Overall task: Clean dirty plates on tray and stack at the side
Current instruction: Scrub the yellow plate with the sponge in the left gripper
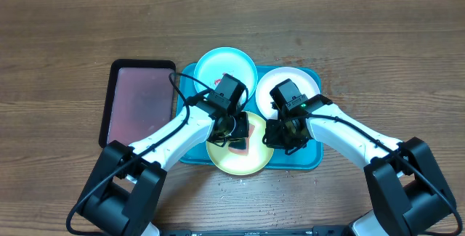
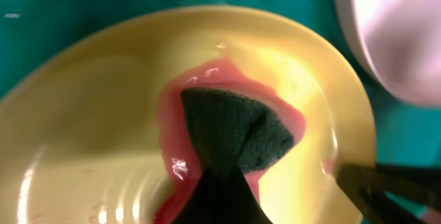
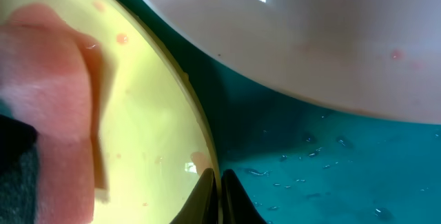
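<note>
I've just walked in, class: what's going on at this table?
The left fingers press a sponge onto the yellow-green plate while the right fingers pinch that plate's rim. The light blue plate and white plate sit beside it on the turquoise tray; nothing is stacked at the side yet.

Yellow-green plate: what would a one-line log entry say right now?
step: scrubbing | left claw: grips sponge on yellow-green plate | right claw: pinches plate rim | blue plate, white plate: on tray, unstacked
</note>
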Robot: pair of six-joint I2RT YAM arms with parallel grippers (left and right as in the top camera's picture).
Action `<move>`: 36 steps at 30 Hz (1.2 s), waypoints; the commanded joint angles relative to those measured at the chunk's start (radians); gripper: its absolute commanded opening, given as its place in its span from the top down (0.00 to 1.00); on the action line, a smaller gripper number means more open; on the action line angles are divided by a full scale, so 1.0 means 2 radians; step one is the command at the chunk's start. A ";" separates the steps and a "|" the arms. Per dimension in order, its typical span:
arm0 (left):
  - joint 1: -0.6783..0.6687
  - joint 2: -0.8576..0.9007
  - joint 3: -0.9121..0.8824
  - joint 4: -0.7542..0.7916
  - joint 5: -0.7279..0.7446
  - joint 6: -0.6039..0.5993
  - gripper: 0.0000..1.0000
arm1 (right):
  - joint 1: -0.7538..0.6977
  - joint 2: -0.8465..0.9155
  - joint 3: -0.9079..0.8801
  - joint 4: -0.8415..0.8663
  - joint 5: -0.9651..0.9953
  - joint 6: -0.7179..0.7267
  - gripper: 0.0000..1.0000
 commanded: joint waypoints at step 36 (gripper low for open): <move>-0.049 0.000 0.039 -0.040 -0.075 0.031 0.96 | 0.000 0.006 0.002 -0.006 0.021 -0.002 0.96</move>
